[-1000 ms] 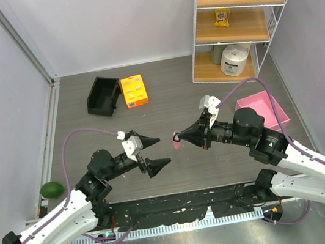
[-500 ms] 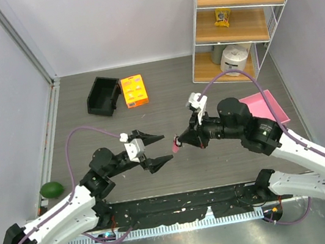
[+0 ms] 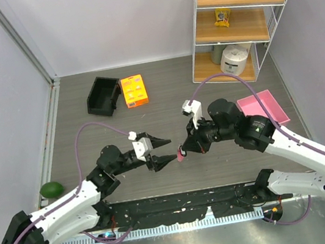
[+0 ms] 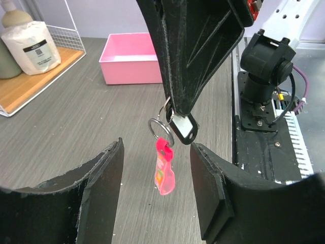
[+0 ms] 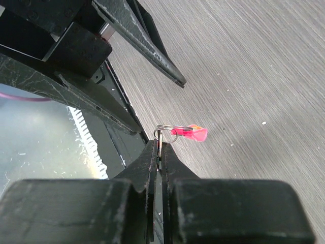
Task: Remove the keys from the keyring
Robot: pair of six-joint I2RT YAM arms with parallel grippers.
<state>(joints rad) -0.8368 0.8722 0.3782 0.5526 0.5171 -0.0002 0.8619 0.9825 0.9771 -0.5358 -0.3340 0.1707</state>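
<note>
My right gripper (image 3: pixel 186 148) is shut on a key with a black head (image 4: pixel 182 127), held above the table. A metal ring (image 4: pixel 161 128) hangs from the key, and the pink-red keyring tag (image 4: pixel 164 173) dangles from the ring. In the right wrist view the ring (image 5: pixel 166 133) and the tag (image 5: pixel 195 133) stick out past my shut gripper (image 5: pixel 159 145). My left gripper (image 3: pixel 168 150) is open. In the left wrist view the left gripper (image 4: pixel 157 152) has its open fingertips just short of the tag, not touching it.
A pink tray (image 3: pixel 264 109) lies at the right, also in the left wrist view (image 4: pixel 129 58). An orange box (image 3: pixel 134 90) and a black bin (image 3: pixel 103 95) sit at the back. A shelf unit (image 3: pixel 239 17) stands at the back right. A green fruit (image 3: pixel 52 189) lies far left.
My right gripper has moved down and nearer with the key and tag. My left gripper has moved right, so the tag now hangs just ahead of its open fingertips.
</note>
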